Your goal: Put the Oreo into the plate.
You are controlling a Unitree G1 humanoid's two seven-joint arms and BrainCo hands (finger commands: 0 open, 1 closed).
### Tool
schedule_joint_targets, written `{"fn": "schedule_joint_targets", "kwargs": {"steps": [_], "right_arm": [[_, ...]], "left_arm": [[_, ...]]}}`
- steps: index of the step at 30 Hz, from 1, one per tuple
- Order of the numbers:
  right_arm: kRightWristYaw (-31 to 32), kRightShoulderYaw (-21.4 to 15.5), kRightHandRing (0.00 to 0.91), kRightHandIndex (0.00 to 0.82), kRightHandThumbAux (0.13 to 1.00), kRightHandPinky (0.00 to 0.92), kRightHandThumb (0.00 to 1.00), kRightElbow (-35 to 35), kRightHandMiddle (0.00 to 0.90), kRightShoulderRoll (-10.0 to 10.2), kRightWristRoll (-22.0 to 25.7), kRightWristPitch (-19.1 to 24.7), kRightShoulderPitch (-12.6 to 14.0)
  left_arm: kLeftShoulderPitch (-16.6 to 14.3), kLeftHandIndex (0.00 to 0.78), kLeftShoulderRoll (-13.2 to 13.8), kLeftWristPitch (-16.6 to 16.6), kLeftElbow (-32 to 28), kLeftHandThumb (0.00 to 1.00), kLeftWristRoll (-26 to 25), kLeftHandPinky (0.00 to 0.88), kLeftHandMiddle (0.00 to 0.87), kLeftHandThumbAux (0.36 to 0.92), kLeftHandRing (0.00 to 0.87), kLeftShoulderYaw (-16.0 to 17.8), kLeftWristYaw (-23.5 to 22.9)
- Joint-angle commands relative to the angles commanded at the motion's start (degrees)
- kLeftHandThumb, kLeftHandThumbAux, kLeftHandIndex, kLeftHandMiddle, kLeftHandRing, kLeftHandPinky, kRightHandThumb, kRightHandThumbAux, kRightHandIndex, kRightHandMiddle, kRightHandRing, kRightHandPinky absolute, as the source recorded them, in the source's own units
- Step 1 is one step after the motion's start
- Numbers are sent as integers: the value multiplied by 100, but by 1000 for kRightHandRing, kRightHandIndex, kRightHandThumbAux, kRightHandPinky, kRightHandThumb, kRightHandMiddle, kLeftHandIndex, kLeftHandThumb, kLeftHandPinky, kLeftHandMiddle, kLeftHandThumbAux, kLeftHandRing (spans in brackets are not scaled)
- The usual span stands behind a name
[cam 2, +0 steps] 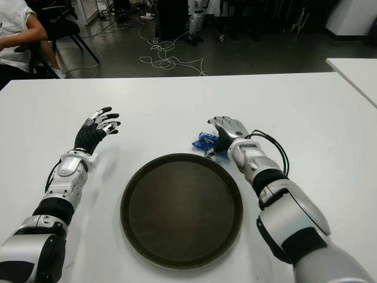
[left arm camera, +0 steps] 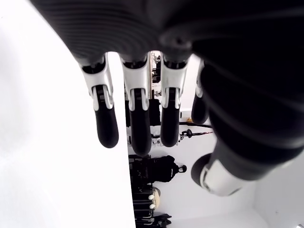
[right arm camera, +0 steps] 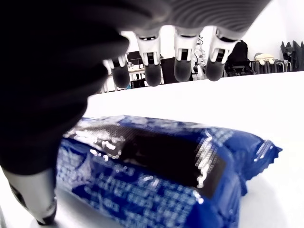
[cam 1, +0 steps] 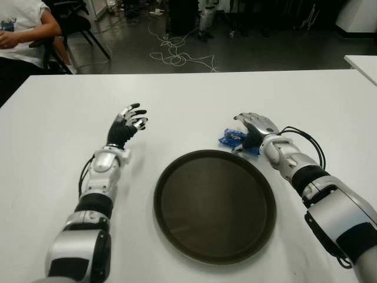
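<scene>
The Oreo [cam 1: 231,139] is a blue packet lying on the white table [cam 1: 188,100], just beyond the far right rim of the round dark plate [cam 1: 215,200]. My right hand [cam 1: 253,127] hovers right over the packet with its palm down. In the right wrist view its fingers [right arm camera: 183,66] stretch out above the Oreo [right arm camera: 156,166] and the thumb [right arm camera: 33,194] hangs beside it, not closed on it. Nothing lies in the plate. My left hand [cam 1: 128,121] shows left of the plate, fingers spread and holding nothing.
A person sits on a chair [cam 1: 17,29] beyond the table's far left corner. Cables [cam 1: 177,56] lie on the floor behind the table. A second white table [cam 1: 362,62] stands at the right edge.
</scene>
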Motion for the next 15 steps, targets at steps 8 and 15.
{"fn": "schedule_joint_targets", "kwargs": {"steps": [8,15], "right_arm": [[95,-14,0,0,790,35,0,0,0,-14,16,-20,-6],[108,-51,19,0,762,65,0,26,4,-8,40,-1,2]], "left_arm": [[4,176,-3,11,-8,534,-21,316,254,767,276,3,-36],[18,178,-17,22,-32,516,-22,314,260,774,282,5,-8]]}}
